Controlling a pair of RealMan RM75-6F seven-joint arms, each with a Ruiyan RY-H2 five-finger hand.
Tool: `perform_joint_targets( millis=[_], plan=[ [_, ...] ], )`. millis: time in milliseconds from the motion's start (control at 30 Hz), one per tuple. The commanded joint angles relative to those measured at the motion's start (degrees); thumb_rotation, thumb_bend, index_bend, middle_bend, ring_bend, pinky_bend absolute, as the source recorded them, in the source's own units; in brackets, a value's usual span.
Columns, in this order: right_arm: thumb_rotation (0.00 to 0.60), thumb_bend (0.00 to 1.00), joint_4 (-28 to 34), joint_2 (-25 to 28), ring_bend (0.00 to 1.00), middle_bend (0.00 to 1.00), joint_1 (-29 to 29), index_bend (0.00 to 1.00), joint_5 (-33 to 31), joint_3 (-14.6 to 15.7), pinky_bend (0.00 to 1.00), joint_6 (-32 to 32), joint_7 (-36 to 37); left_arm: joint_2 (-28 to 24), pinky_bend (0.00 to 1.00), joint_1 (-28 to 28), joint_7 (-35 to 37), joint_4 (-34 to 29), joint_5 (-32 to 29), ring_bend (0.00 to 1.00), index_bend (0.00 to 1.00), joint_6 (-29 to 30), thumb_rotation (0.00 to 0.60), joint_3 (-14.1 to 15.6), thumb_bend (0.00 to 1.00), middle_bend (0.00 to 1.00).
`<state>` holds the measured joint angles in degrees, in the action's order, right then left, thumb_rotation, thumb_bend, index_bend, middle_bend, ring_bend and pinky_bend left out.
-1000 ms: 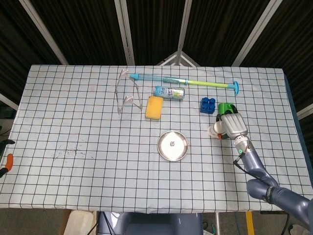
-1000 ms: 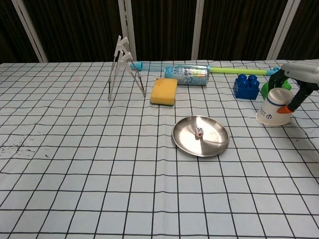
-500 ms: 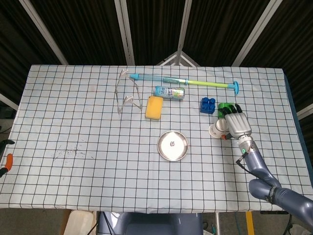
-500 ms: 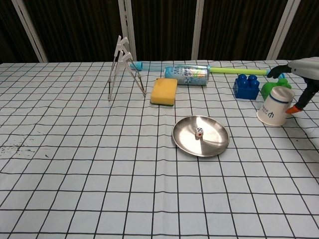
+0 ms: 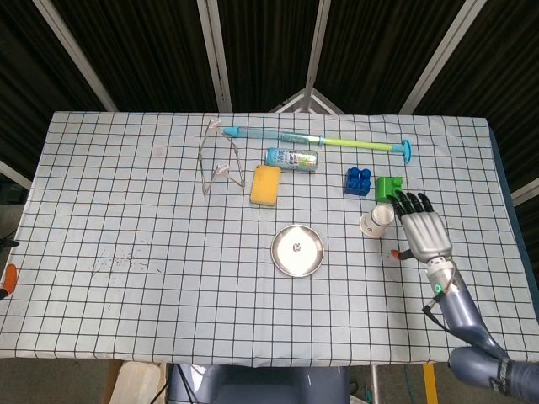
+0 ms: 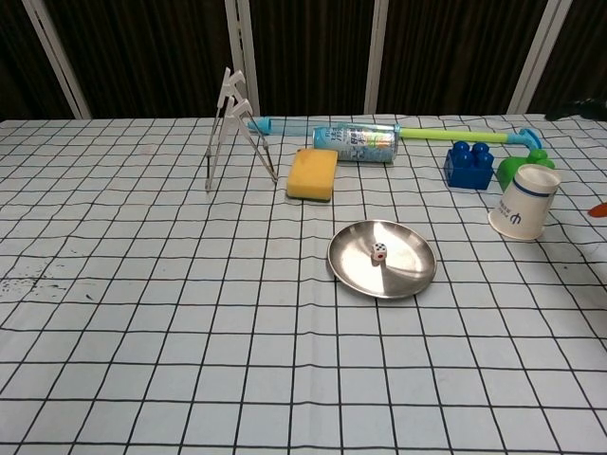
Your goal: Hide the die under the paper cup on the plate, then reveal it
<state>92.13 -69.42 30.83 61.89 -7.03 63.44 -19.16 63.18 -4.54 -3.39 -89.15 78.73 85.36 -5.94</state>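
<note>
A small white die (image 5: 296, 247) (image 6: 379, 253) lies in the open on the round metal plate (image 5: 286, 262) (image 6: 410, 275) at mid-table. The white paper cup (image 5: 375, 221) (image 6: 524, 202) stands upside down, right of the plate and in front of a green block (image 5: 388, 187) (image 6: 516, 168). My right hand (image 5: 424, 232) hovers just right of the cup with fingers spread, holding nothing and clear of it. In the chest view only its orange thumb tip (image 6: 599, 208) and a black finger show at the right edge. An orange sliver (image 5: 8, 275) at the left edge looks like part of my left hand.
Behind the plate lie a yellow sponge (image 5: 265, 184) (image 6: 312, 173), a drinks can (image 5: 291, 158) (image 6: 355, 142), a blue block (image 5: 357, 180) (image 6: 469, 164), a wire stand (image 5: 221, 166) (image 6: 232, 128) and a long blue-green stick (image 5: 320, 140) (image 6: 446, 135).
My right hand has let go of the paper cup and drawn back to the right and toward me, opening its fingers. The cup stays where it was set down.
</note>
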Motion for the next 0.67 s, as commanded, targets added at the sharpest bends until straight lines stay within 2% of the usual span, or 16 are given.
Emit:
perform_joint_targets(
  millis=[33, 100, 200, 500, 667],
  plan=[
    [0.6, 0.08, 8.4, 4.6, 0.07, 0.09, -10.1, 0.09, 9.9, 5.8, 0.0, 14.0, 0.2, -0.3, 0.12, 0.3, 0.7, -0.1, 0.4, 0.0, 0.3, 0.5, 0.6, 0.1, 0.7, 0.0],
    [0.6, 0.08, 9.0, 4.7, 0.07, 0.09, -13.8, 0.09, 13.6, 7.7, 0.0, 19.4, 1.0, -0.5, 0.12, 0.6, 1.3, -0.2, 0.9, 0.0, 0.3, 1.1, 0.6, 0.2, 0.7, 0.0],
    [0.6, 0.08, 8.3, 4.1, 0.07, 0.09, -17.1, 0.09, 16.7, 9.0, 0.0, 24.1, 2.0, -0.8, 0.12, 0.9, 1.9, -0.3, 1.3, 0.0, 0.28, 1.7, 0.6, 0.2, 0.7, 0.0],
    [0.6, 0.08, 6.8, 3.5, 0.07, 0.09, -22.0, 0.09, 20.8, 11.0, 0.0, 29.2, 1.2, -1.3, 0.12, 1.9, 4.3, 0.1, 0.9, 0.0, 0.26, 3.2, 0.6, -0.4, 0.7, 0.0],
    [0.6, 0.08, 7.6, 3.5, 0.07, 0.09, -23.3, 0.09, 21.0, 10.2, 0.0, 30.3, -0.2, -1.5, 0.12, 2.0, 5.0, 0.3, 1.2, 0.0, 0.26, 3.5, 0.6, -0.4, 0.7, 0.0]
  ],
)
